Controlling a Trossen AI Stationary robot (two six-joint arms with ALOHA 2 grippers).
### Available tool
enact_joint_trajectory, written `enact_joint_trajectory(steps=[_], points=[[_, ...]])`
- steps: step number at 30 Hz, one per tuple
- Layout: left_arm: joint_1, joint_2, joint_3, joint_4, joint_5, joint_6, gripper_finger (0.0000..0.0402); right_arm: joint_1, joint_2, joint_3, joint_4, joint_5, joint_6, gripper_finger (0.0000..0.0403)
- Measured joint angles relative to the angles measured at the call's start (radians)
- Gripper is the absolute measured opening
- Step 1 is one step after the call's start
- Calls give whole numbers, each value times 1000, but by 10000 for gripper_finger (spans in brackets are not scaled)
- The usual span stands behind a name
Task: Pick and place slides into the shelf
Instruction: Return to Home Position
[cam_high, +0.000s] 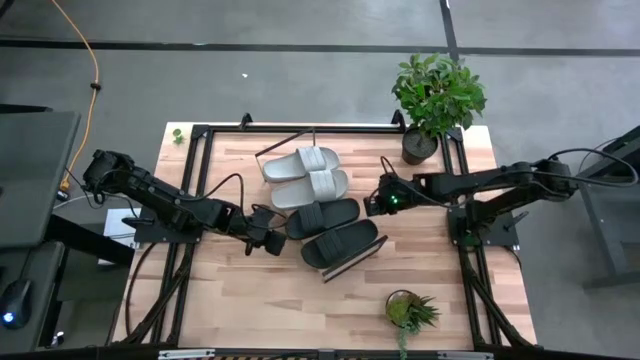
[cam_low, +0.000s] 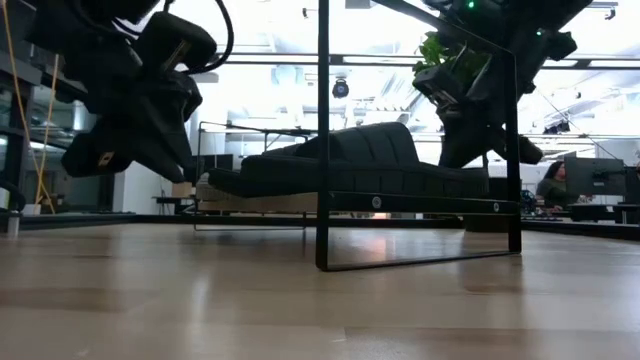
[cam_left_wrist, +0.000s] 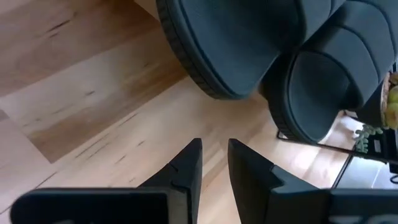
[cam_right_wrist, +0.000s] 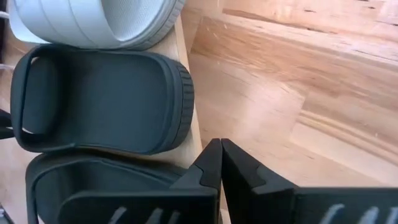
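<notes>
Two light grey slides and two black slides lie side by side, soles down, on the shelf, a slanted light-wood board with black rod frames in the middle of the table. My left gripper hovers just left of the black slides, its fingers a narrow gap apart and empty. My right gripper hovers just right of the farther black slide, shut and empty.
A large potted plant stands at the far right corner and a small one near the front edge. A black metal frame runs along the table's sides. Bare wood lies in front of the shelf.
</notes>
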Motion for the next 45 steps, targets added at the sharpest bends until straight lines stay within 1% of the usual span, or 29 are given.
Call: enact_joint_trajectory(steps=[7,13,19,21,23,28,32,34,38,43,45], points=[[-2,0,0,37,-17,-26,67,-18,0,0,0,-52,-32,0],[-9,0,0,123,-4,-27,67,-18,0,0,-1,-62,-39,0],[-30,1,0,137,-9,-31,67,-17,0,0,-5,-80,-59,0],[-42,18,0,149,-16,-44,67,-17,0,0,-5,-83,-77,0],[-61,26,-1,144,-11,-47,67,-16,0,0,-8,-78,-91,0],[-97,21,0,152,4,1,67,-10,-29,0,-8,-39,-150,0],[-94,-17,0,106,65,32,67,-10,-104,0,-15,-44,-209,0],[-94,-51,0,66,62,35,67,-10,-155,0,-22,-53,-248,0],[-94,-136,0,-32,15,79,67,-10,-254,0,-55,-74,-343,0],[-93,-261,-1,-99,-69,258,67,-10,-340,0,-90,-118,-452,0],[-86,-304,1,-100,-85,330,67,-10,-364,0,-104,-142,-477,0]])
